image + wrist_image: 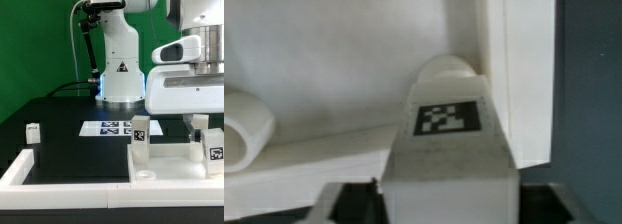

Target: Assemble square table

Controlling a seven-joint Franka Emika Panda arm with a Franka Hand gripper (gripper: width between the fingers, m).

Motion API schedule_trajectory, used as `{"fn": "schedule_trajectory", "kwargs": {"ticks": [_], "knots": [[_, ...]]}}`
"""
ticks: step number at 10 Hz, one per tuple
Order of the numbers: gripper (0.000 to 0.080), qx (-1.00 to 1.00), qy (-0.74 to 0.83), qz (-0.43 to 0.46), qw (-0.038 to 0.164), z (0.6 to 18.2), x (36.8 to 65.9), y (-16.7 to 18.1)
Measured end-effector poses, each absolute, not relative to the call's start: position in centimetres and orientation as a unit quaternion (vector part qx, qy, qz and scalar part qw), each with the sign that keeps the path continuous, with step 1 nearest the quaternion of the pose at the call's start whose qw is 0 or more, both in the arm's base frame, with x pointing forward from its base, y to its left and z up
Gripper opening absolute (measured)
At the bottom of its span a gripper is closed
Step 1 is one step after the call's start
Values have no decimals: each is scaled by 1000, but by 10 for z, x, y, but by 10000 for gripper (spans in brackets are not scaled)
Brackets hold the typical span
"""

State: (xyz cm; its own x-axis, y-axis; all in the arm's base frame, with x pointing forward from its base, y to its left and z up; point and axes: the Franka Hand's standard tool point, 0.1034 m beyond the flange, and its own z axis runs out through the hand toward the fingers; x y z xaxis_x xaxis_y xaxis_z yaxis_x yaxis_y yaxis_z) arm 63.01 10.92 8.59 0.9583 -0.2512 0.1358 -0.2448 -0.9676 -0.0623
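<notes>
Black tabletop [70, 150] under a green backdrop [30, 40], with the arm's white base [120, 65] at the far side and the marker board [112, 127] lying flat just in front of it. White border rails [40, 172] run along the near edge and up the exterior view's left. The square top [175, 168] lies on the exterior view's right, close to the near rail. An upright leg [141, 135] stands at its left end (tag facing us). A loose leg [33, 131] sits well apart, over by the left rail. The arm's bulky white wrist [185, 90] hangs low over the top's right part. In the wrist view the gripper [446, 200] is closing on a leg [446, 120], with dark fingers [345, 200] at either side. The leg's rounded end points at white plastic beyond. A round white piece [239, 125] lies near it; I cannot tell what it is.
</notes>
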Motion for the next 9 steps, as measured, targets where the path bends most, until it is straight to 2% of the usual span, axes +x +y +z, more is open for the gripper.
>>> {"fn": "schedule_trajectory", "kwargs": {"ticks": [1, 3, 6, 9], "knots": [[291, -980, 182, -70, 26, 86, 630, 109], [291, -961, 268, -67, 33, 85, 630, 111], [291, -873, 482, -53, 50, 83, 627, 115], [294, -741, 665, -20, 91, 82, 626, 115]]}}
